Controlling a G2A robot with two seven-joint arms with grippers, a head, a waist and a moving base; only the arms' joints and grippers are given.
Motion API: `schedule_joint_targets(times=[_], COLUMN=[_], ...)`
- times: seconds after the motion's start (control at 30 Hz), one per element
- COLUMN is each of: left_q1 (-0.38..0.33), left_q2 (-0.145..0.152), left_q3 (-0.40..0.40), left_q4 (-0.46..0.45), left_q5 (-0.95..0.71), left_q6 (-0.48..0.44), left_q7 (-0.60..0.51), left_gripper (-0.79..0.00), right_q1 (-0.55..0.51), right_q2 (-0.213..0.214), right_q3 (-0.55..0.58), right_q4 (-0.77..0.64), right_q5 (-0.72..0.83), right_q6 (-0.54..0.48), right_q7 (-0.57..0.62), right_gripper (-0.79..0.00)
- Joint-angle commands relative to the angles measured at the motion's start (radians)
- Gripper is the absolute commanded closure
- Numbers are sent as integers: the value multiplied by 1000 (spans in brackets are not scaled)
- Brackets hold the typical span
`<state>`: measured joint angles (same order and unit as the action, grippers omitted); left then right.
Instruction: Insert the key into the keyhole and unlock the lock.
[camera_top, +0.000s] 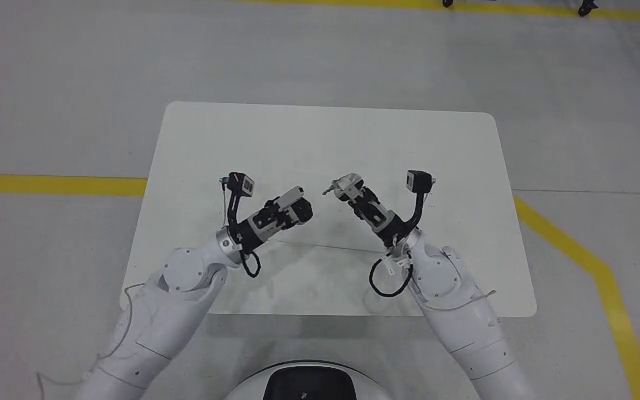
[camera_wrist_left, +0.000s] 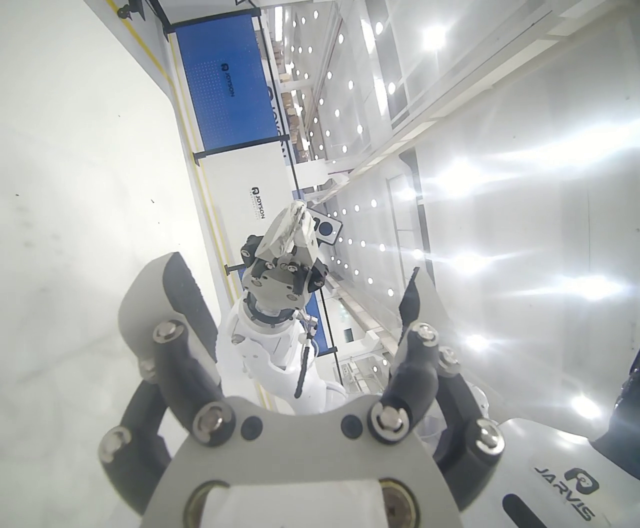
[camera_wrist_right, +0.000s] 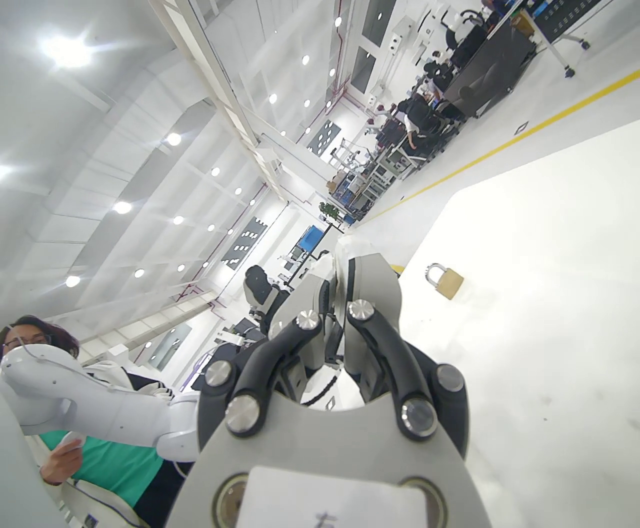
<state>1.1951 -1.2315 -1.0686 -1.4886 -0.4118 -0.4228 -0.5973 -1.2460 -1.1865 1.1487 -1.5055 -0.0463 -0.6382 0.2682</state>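
Observation:
A brass padlock with a silver shackle lies flat on the white table, off to one side of my right gripper. That gripper is shut and held above the table's middle. A small thin piece that looks like the key pokes out of its tips. My left gripper faces it from a short way off. Its fingers are wide open with nothing between them. In the left wrist view the right gripper shows straight ahead between them.
The white table has rounded corners and bare surface toward its far edge. Around it is grey floor with yellow lines. Both forearms reach in from the near edge, their grippers close together above the middle.

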Motion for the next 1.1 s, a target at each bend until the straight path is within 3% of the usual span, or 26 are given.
schedule_joint_targets(times=[0.0, 0.13, 0.23, 0.83, 0.97, 1.07], left_q1=[-14, -34, -43, -67, -69, -70], left_q2=[-5, -13, -16, -29, -31, -32], left_q3=[22, 44, 48, 34, 32, 30], left_q4=[6, 17, 24, 50, 53, 58], left_q5=[27, 78, 90, 91, 94, 175], left_q6=[-3, -11, -11, -4, -8, -38], left_q7=[7, 27, 41, 71, 69, 116], left_gripper=[-508, -477, -394, -336, -271, -200], right_q1=[3, 12, 19, 35, 36, 45], right_q2=[0, -2, -3, -12, -14, -16], right_q3=[-3, -6, -3, -2, -3, -3], right_q4=[5, 13, 17, 19, 21, 42], right_q5=[22, 40, 42, 53, 53, 40], right_q6=[12, 23, 22, 39, 47, -16], right_q7=[26, 60, 58, 78, 81, 73], right_gripper=[0, 0, 0, 0, 0, 0])
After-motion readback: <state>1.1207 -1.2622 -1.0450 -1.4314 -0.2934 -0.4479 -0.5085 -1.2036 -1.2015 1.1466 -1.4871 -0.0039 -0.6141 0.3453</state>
